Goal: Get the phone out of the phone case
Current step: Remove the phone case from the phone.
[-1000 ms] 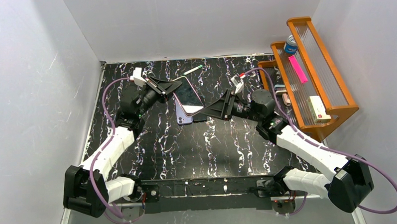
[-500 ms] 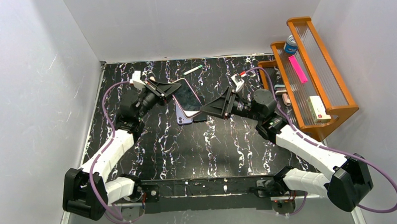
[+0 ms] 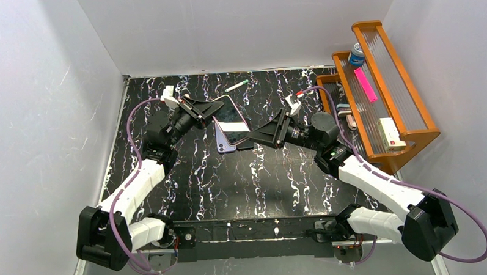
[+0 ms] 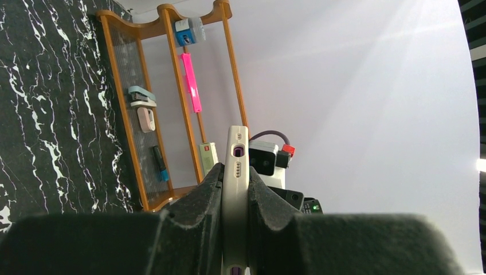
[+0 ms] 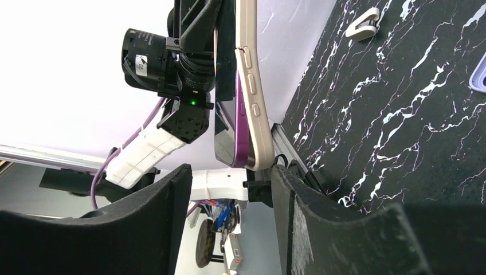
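The phone sits in a beige case (image 3: 231, 121) held in the air over the middle of the black marbled table (image 3: 242, 180). My left gripper (image 3: 208, 112) is shut on the far end of the case; the left wrist view shows the case edge (image 4: 236, 189) clamped between the pads. In the right wrist view the purple phone (image 5: 239, 134) stands a little proud of the beige case (image 5: 252, 97) at the near corner. My right gripper (image 3: 253, 136) is open, its fingers on either side of that corner (image 5: 229, 177), not touching it.
A lavender flat object (image 3: 224, 145) lies on the table under the held phone. A green and white pen (image 3: 237, 86) lies at the back. A wooden rack (image 3: 380, 90) with small items stands at the right. A white clip (image 5: 362, 28) lies on the table.
The left gripper has hardly moved with the cased phone, which has tilted a little. The right gripper stays open at the phone's near corner.
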Action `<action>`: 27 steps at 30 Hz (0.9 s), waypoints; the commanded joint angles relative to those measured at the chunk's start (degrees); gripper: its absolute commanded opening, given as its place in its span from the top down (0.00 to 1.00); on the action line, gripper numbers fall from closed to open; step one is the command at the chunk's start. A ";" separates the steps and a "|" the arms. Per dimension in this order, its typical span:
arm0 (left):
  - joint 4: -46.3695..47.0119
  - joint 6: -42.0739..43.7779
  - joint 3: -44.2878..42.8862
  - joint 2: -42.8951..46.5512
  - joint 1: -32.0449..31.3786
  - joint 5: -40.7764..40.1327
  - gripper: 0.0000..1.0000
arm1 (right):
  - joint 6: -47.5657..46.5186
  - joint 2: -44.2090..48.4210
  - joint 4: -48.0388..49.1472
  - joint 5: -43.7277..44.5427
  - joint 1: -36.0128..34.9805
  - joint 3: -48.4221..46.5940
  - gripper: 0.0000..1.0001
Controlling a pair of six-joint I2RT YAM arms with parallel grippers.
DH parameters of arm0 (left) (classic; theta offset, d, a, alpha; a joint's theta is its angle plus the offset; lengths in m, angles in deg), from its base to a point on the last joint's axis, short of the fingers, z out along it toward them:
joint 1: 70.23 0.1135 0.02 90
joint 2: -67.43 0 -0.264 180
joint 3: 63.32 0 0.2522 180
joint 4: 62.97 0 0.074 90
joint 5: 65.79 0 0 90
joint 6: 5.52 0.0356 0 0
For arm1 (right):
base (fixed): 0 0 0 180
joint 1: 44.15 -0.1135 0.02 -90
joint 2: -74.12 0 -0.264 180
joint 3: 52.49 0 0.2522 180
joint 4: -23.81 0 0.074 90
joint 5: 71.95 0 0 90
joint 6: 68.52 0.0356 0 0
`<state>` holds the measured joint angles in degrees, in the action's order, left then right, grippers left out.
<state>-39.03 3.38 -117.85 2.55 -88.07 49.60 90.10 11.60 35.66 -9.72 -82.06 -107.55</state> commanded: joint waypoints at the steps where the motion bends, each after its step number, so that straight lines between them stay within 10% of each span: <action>1: 4.67 -0.24 -1.22 1.91 -0.40 -0.15 1.00 | -0.27 1.88 2.24 -0.55 0.38 -0.09 0.39; 27: 4.91 2.67 -3.38 -1.38 -4.08 -0.87 1.00 | 1.17 -0.63 0.05 -2.89 1.84 -3.86 0.47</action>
<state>-39.01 6.92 -118.29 0.36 -90.26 48.29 90.56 11.09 31.57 -12.39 -80.42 -108.16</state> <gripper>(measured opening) 0.137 0.533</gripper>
